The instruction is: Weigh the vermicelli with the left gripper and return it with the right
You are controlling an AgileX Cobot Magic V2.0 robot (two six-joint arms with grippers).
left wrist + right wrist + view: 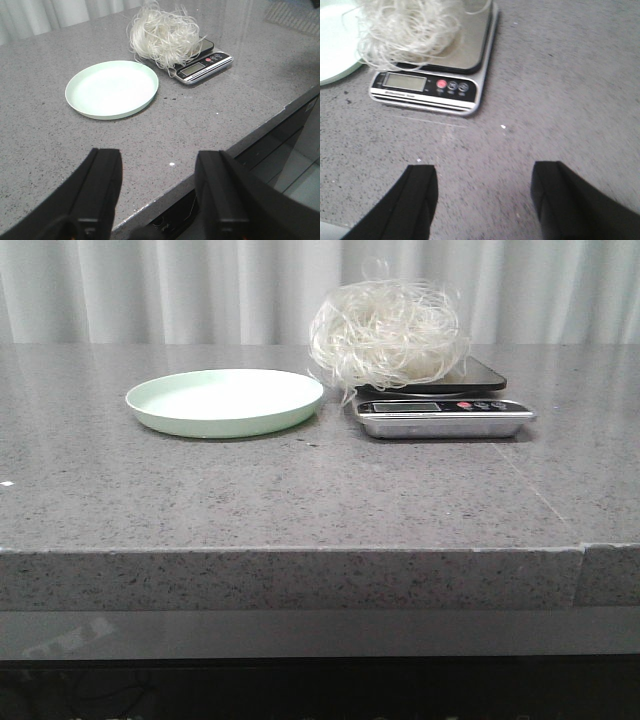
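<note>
Since fluffy whitish vermicelli nest [405, 30] sits on silver scale [427, 90], return falls to nearer right gripper [482, 200], jaws open, empty; left gripper [157, 192] likewise open

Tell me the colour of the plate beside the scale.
The plate is pale mint green, plain with no pattern; the left wrist view shows it best.

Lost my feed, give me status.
Left gripper open, right gripper open, both empty. Vermicelli on scale; plate bare. Nothing in the way.
</note>
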